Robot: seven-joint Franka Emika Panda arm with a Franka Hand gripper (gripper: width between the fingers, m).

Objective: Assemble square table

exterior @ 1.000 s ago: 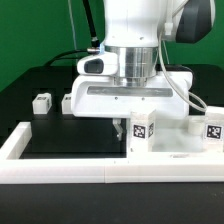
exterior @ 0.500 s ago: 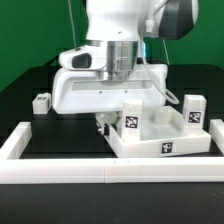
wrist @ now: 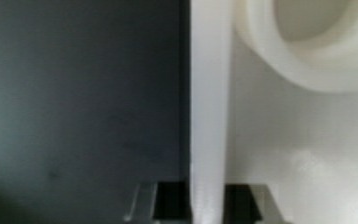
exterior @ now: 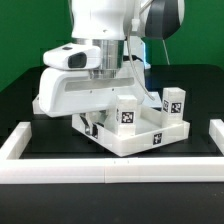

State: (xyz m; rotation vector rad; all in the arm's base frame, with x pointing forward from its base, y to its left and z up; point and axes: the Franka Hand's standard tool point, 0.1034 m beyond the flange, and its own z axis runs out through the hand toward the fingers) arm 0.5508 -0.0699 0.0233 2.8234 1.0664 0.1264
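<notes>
The white square table top lies on the black table, turned at an angle, with a tag on its front edge. Two tagged white leg blocks stand upright at its corners. My gripper is at the top's corner toward the exterior view's left. In the wrist view the gripper is shut on the top's raised rim, with one dark finger on each side. A round corner socket shows beside the rim.
The long white border rail runs along the front, with side pieces at the exterior view's left and right. The big white arm body hides the table behind it.
The arm has moved toward the exterior view's left, dragging the table top with it; the top has turned. The small leg block at the far left is now partly hidden behind the arm.
</notes>
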